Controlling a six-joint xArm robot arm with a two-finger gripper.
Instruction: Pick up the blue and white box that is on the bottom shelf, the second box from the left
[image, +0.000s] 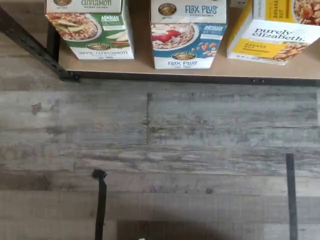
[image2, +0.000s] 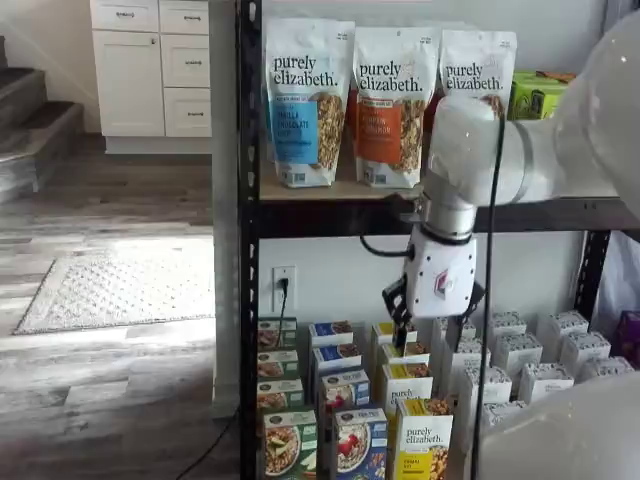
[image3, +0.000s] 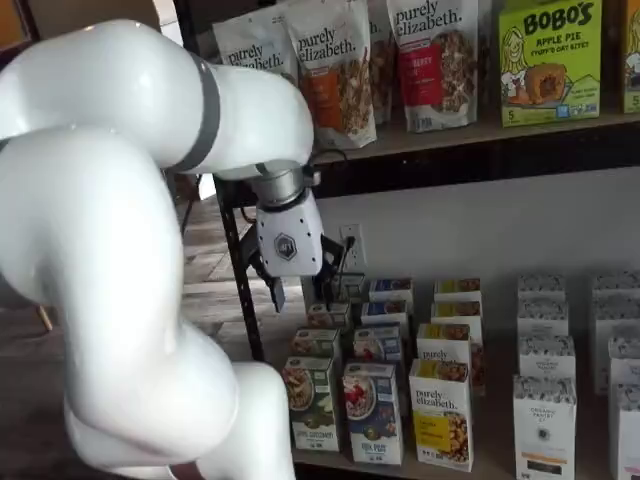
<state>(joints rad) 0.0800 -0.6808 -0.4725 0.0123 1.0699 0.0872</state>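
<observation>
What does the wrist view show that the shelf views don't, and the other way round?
Only the wrist view shows the wood floor in front of the rack, close up. Only the shelf views show the gripper, fingers apart, above the cartons, plus the granola bags overhead. All show the blue and white box at the bottom shelf's front edge.

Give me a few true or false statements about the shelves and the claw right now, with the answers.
1. The claw is clamped on a box. False: its fingers stand apart and hold nothing.
2. The blue and white box stands between a green and white carton and a yellow and white carton. True.
3. The blue and white box reads Flax Plus. True.
4. The bottom shelf holds tall granola bags. False: the bags stand on the tier above.
</observation>
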